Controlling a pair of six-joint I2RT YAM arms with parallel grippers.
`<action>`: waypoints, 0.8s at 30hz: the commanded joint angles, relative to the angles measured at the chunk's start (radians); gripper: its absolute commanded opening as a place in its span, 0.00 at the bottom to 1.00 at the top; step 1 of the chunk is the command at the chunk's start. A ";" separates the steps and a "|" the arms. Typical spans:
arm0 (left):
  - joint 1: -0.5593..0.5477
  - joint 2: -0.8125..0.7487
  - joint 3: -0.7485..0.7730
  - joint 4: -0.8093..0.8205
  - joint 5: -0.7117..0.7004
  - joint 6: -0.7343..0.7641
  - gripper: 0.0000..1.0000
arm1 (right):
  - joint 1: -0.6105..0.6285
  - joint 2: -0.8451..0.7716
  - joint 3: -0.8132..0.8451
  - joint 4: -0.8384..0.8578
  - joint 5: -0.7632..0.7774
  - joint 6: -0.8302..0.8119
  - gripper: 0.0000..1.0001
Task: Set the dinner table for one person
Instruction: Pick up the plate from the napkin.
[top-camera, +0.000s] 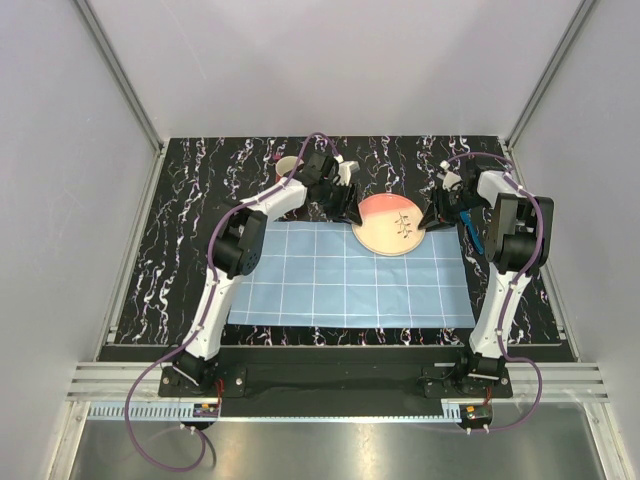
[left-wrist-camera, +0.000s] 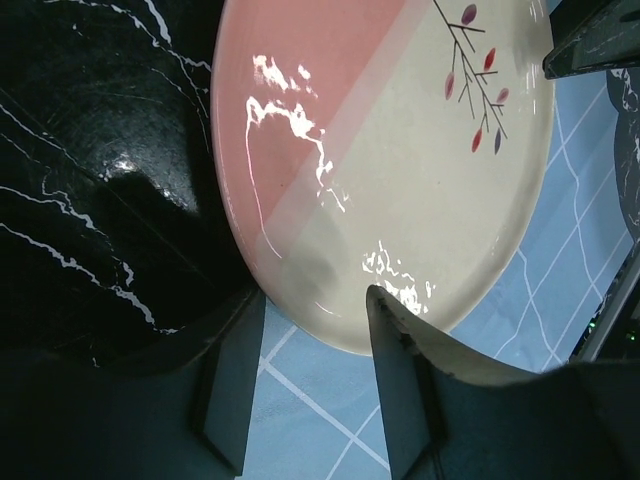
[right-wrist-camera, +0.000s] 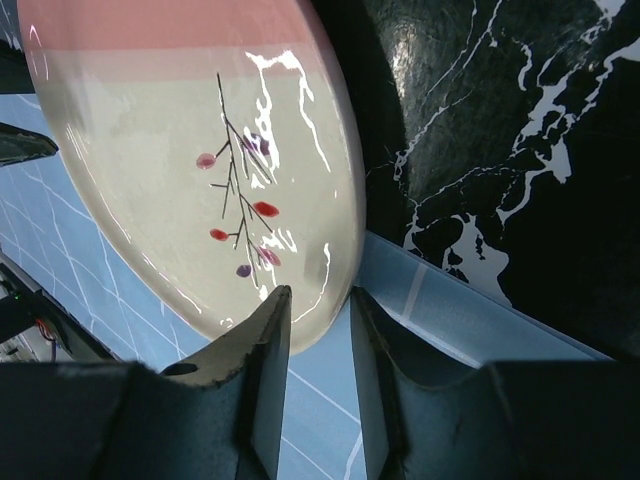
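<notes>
Lab cell, this — bare grey walls (top-camera: 350, 60), aluminium rails (top-camera: 120, 78) boxing in the table (top-camera: 190, 220), my arms (top-camera: 215, 295) bolted to a black base (top-camera: 340, 375).

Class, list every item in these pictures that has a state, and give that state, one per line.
mat: spread flat on dinner table
plate: lying across mat's far edge, partly on dinner table
cup: upright, partly hidden
left gripper: open, straddling plate's rim
right gripper: open, straddling plate's rim
</notes>
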 joint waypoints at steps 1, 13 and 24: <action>-0.009 0.007 0.001 0.033 0.002 0.000 0.46 | 0.006 0.002 0.028 0.022 -0.034 0.011 0.37; -0.016 0.002 -0.004 0.027 -0.012 0.009 0.31 | 0.007 0.008 0.018 0.035 -0.038 0.018 0.31; -0.017 0.001 -0.001 0.024 -0.005 0.015 0.09 | 0.016 0.013 0.017 0.037 -0.037 0.020 0.19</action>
